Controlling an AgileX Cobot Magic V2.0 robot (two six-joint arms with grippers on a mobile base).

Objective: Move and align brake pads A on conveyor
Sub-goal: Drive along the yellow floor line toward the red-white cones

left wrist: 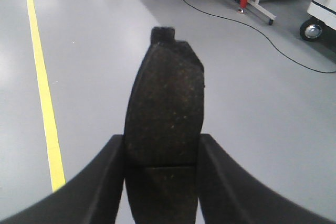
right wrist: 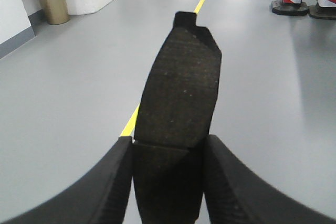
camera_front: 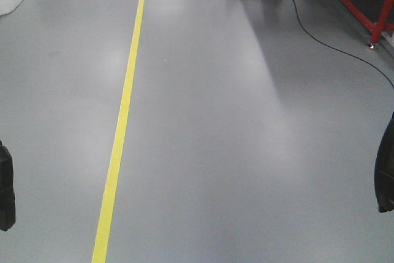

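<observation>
Two brake pads hang above the grey floor, both held by their lower ends. Our left claw pinches one, seen right of the yellow line; our right claw pinches the other, seen crossing that same line.

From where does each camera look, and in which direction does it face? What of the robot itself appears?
Exterior front: on the robot's front, facing forward and down over the grey floor; dark parts at both side edges, identity unclear.
Left wrist: behind the left gripper, looking along its fingers, which clamp the left brake pad.
Right wrist: likewise behind the right gripper, which clamps the right brake pad.
Shared: the yellow line in all three.
</observation>
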